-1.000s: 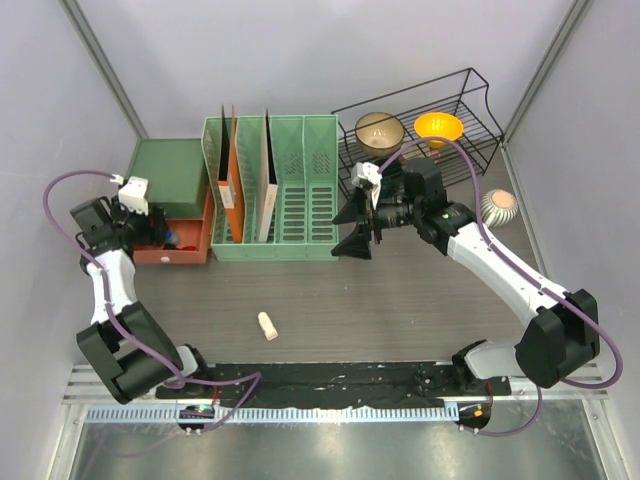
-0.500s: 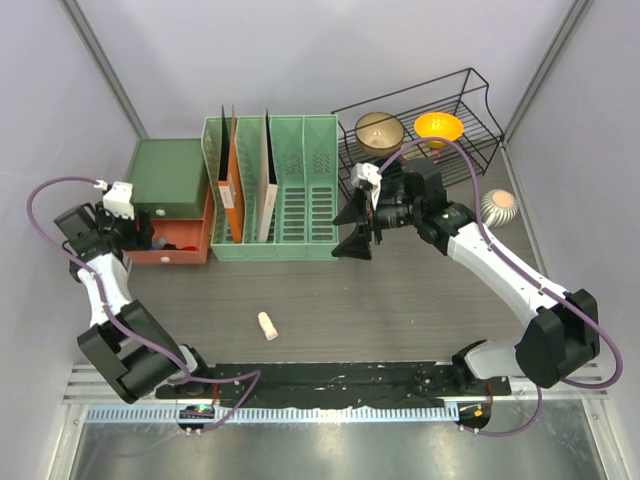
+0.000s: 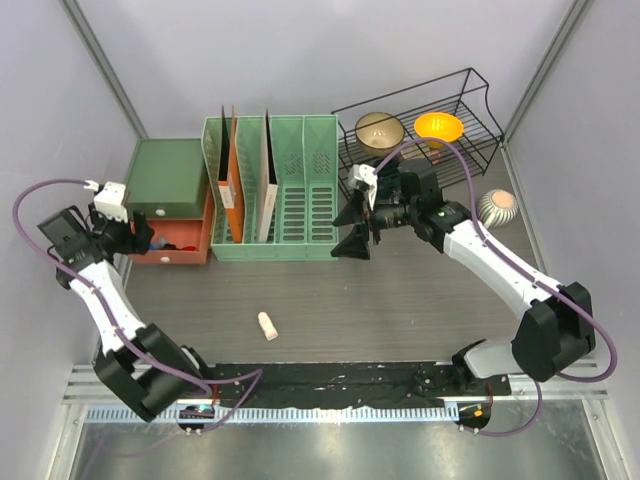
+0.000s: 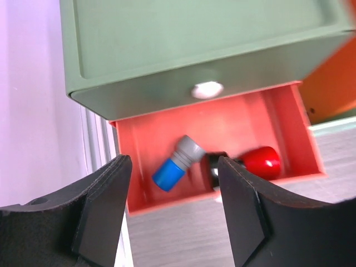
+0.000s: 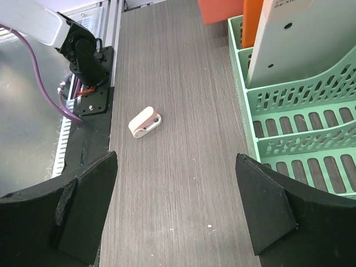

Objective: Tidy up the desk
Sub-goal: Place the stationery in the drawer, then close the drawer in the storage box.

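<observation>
Across the whole floor of the overhead view the tabletop (image 3: 420,300) is spread, a dark grey-brown wood-grain rectangle. Its long axis runs left to right, and a black rail (image 3: 330,380) is set along the near edge by the arm bases. The grain follows that same axis (in the right wrist view it shows as lines running up the picture). Pale lilac walls (image 3: 300,60) enclose it on three sides.

Toward the far wall a green file rack (image 3: 300,215) is stood with upright folders. A black wire basket (image 3: 470,110) to its right holds a brown bowl (image 3: 379,130) and an orange bowl (image 3: 438,126). A green drawer unit (image 3: 165,175) is placed to its left, its red drawer (image 4: 233,119) pulled out.

The right tool (image 3: 352,230) is spread wide above bare wood just beside the rack, gripping nothing. The left tool (image 4: 172,161) is held parted before the red drawer, also empty.

A striped round object (image 3: 498,207) is set near the right wall. A small white item (image 3: 267,325) lies alone toward the front. A blue-and-grey cylinder (image 4: 177,163) and a red piece (image 4: 261,160) are seen inside the drawer.
</observation>
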Robot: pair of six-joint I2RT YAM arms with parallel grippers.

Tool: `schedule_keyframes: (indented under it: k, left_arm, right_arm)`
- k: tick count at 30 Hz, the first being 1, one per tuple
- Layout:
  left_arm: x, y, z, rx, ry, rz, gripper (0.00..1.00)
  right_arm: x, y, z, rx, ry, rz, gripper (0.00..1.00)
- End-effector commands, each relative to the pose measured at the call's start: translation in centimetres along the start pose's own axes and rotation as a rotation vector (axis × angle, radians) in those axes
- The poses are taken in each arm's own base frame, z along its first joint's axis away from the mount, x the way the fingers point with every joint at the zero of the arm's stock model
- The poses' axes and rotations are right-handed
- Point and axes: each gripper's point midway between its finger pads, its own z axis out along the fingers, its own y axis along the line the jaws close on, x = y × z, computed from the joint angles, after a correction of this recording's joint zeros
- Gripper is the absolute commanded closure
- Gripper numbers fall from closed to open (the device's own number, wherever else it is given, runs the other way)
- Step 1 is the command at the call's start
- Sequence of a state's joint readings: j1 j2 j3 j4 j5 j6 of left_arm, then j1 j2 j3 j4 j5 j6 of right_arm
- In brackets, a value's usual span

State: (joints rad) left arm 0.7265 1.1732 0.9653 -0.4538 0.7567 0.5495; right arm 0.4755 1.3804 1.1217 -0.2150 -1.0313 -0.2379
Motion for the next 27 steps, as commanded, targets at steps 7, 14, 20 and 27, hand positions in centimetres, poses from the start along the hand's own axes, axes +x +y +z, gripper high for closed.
schedule_keyframes:
  k: [7, 14, 20, 27]
  left_arm:
    - [0.1, -5.7, -5.3, 0.059, 0.043, 0.041, 0.31]
    - [3.4, -7.9, -6.8, -0.019, 0.071, 0.038, 0.31]
    - [4.2, -8.0, -7.2, -0.05, 0.097, 0.006, 0.31]
    - [6.5, -6.8, -5.7, -0.056, 0.162, -0.044, 0.34]
  right_arm:
    - [0.4, -1.6, -0.6, 0.052, 0.014, -0.041, 0.08]
    - [0.8, -3.1, -1.0, 0.104, 0.029, -0.048, 0.07]
    - [2.5, -4.3, -0.5, 0.114, 0.08, -0.021, 0.07]
    - [3.1, -4.7, -0.7, 0.129, 0.096, -0.058, 0.07]
